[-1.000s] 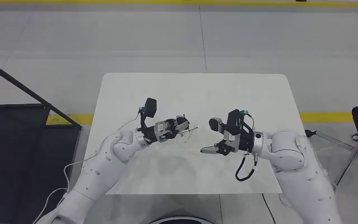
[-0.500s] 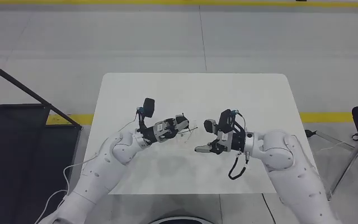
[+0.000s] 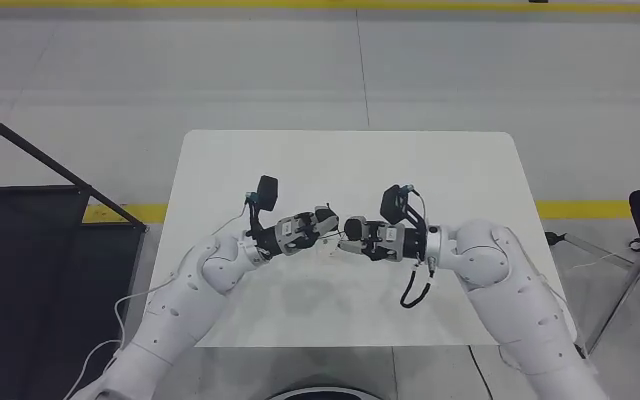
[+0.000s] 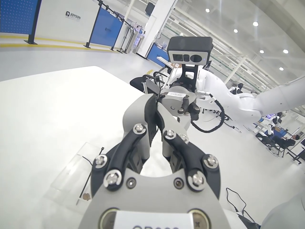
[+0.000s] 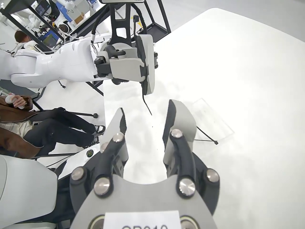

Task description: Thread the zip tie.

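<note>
My left gripper point(image 3: 328, 222) hovers above the middle of the white table point(image 3: 450, 170), shut on a black zip tie point(image 5: 144, 96). The tie's thin tail sticks out past the left fingers point(image 5: 149, 72) toward the right arm. My right gripper point(image 5: 146, 120) is open and faces the left one closely, with the tail's tip just ahead of the gap between its fingers. In the top view the right gripper point(image 3: 348, 240) almost meets the left one. In the left wrist view the left gripper point(image 4: 155, 113) pinches the tie between its pads.
A clear flat tray point(image 5: 210, 117) lies on the table under the grippers, with a second black zip tie point(image 5: 206, 138) across its edge. The same tray point(image 4: 71, 168) appears in the left wrist view. A black barrier point(image 3: 40, 270) stands left of the table.
My right arm has moved left across the table until its open gripper is close to the left gripper. The left arm and its zip tie have stayed in place.
</note>
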